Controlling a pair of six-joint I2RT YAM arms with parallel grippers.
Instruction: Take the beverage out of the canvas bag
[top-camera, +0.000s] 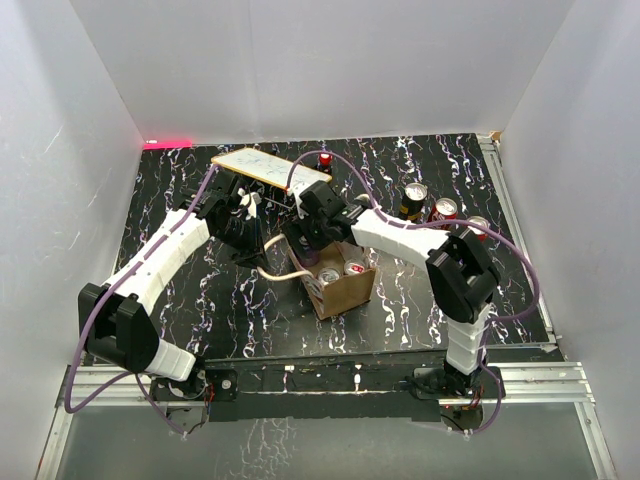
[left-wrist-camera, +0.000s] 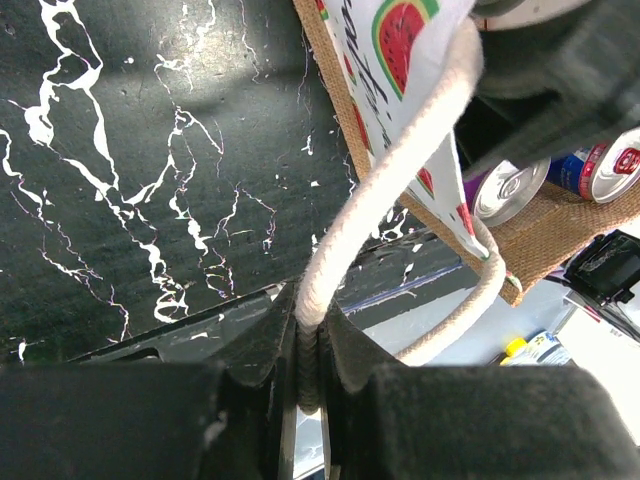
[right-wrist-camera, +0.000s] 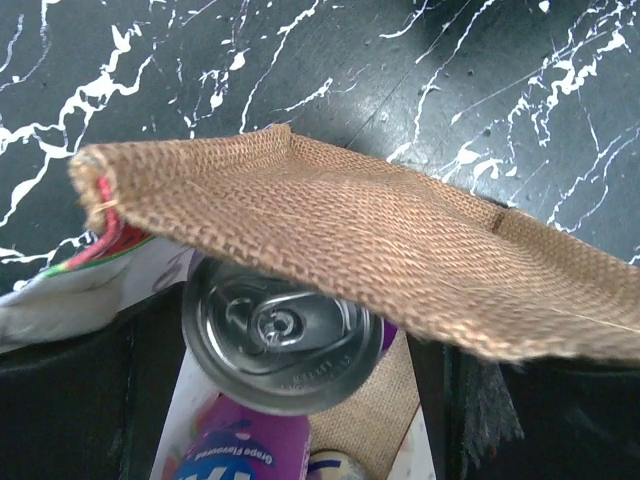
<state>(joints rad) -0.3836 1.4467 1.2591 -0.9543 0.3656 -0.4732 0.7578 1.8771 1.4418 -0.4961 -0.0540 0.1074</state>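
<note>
Left gripper (left-wrist-camera: 310, 345) clamped on rope handle (left-wrist-camera: 400, 170) of canvas bag (top-camera: 345, 292), mid-table. Right gripper (right-wrist-camera: 285, 385) spread apart, straddling upright beverage can (right-wrist-camera: 280, 335) inside bag; cannot tell whether touching.

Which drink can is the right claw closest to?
The silver-topped purple grape can in the tan burlap bag, framed by the right gripper; the other two bagged cans are one purple, one red and blue.

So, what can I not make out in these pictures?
Right wrist: the bag covers the tips of the right fingers; whether they grip the can is unclear.
Top: the right arm hides those fingers; can labels are too small.
Left wrist: the right edge cuts off a second can.
</note>
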